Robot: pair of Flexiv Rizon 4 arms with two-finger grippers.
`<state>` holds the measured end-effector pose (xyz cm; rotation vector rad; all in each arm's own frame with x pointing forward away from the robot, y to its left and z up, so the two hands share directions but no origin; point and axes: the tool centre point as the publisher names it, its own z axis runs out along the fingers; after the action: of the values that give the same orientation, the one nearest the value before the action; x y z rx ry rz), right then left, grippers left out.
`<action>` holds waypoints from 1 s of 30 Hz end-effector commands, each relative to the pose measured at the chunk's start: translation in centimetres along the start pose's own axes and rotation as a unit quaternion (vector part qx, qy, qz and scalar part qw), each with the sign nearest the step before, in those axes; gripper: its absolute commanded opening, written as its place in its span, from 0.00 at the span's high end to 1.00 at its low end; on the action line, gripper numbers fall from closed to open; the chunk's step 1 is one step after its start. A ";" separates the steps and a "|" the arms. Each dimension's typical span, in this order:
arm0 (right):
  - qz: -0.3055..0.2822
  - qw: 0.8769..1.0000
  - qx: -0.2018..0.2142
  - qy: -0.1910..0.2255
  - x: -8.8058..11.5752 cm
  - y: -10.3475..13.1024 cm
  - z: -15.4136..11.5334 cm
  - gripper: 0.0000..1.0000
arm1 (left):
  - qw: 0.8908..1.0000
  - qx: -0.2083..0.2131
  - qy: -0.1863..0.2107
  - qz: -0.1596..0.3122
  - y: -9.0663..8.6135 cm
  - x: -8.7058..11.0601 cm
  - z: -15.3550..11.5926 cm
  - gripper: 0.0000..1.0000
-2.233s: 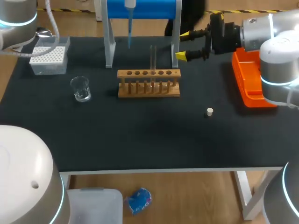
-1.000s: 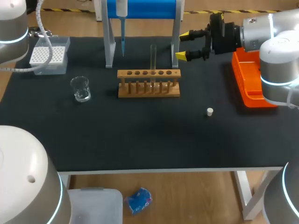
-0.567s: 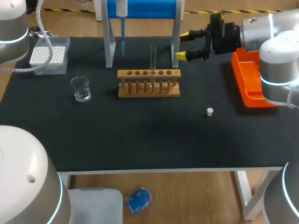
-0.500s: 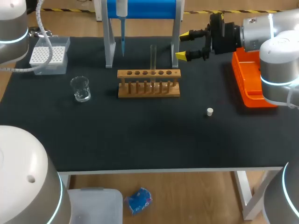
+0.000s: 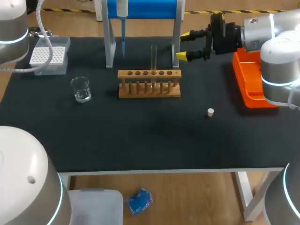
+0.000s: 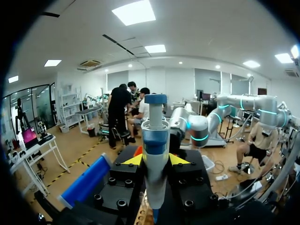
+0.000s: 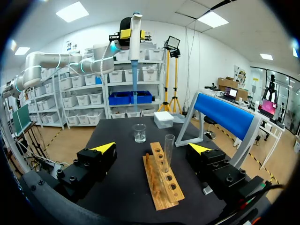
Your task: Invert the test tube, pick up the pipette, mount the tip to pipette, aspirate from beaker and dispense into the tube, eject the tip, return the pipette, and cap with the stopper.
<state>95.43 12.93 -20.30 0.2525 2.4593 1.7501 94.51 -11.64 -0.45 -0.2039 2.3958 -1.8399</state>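
My left gripper (image 6: 155,160) is shut on the white pipette (image 6: 155,154), its yellow tips on either side of the body. In the head view the pipette (image 5: 121,7) hangs upright in front of the blue stand, its blue tip (image 5: 123,42) on and pointing down at the table behind the wooden rack (image 5: 149,83). A clear test tube (image 5: 153,57) stands upright in the rack. The glass beaker (image 5: 81,89) is left of the rack. The small white stopper (image 5: 210,112) lies at front right. My right gripper (image 5: 191,44) hovers open and empty right of the tube (image 7: 168,152).
A white tip box (image 5: 48,56) sits at the back left. The blue pipette stand (image 5: 143,9) with grey legs rises behind the rack. An orange bin (image 5: 251,79) lies at the right edge under my right arm.
About two seconds ago the pipette shifted a little to the left with my left arm. Over the last second only my left arm has moved, with the pipette.
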 end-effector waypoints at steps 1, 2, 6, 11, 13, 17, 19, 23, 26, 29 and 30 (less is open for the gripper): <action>0.000 1.000 0.000 -0.001 0.0 -0.1 0.0 0.00 | 1.000 -0.001 -0.010 -0.001 0.4 1.7 -0.9 1.00; 0.000 1.000 0.000 -0.001 0.0 -0.1 0.0 0.00 | 1.000 0.000 -0.010 0.000 0.4 2.2 -1.0 1.00; 0.000 1.000 0.000 -0.001 0.0 -0.1 0.0 0.00 | 1.000 0.000 -0.011 0.002 0.6 3.8 -1.0 1.00; -0.002 1.000 -0.015 -0.005 0.7 -0.3 -1.0 0.00 | 1.000 0.001 0.005 0.007 0.9 5.8 0.2 1.00; -0.003 1.000 -0.028 -0.005 1.4 -0.5 -2.1 0.00 | 1.000 0.003 0.013 0.015 1.0 6.6 0.7 1.00; -0.006 0.998 -0.062 0.004 3.1 -1.1 -3.6 0.00 | 0.999 0.009 0.026 0.019 1.7 7.4 2.1 1.00; -0.009 0.997 -0.073 0.012 4.0 -1.3 -4.0 0.00 | 0.999 0.008 0.035 0.023 2.2 7.6 2.7 1.00; -0.015 0.995 -0.090 0.031 5.6 -1.6 -4.6 0.00 | 0.998 0.007 0.051 0.029 2.9 7.8 3.5 1.00; -0.021 0.994 -0.103 0.041 6.5 -1.5 -4.7 0.00 | 0.998 0.009 0.058 0.033 3.3 8.2 4.0 1.00; -0.031 0.991 -0.116 0.054 7.4 -1.3 -4.7 0.00 | 0.997 0.010 0.066 0.037 3.7 8.6 4.6 1.00; -0.038 0.991 -0.117 0.058 7.7 -1.2 -4.6 0.00 | 0.997 0.010 0.070 0.037 3.8 8.8 4.9 1.00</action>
<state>87.45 9.97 -19.73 0.0496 2.2917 2.0385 86.25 -16.30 -5.00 0.0055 2.4393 -1.8934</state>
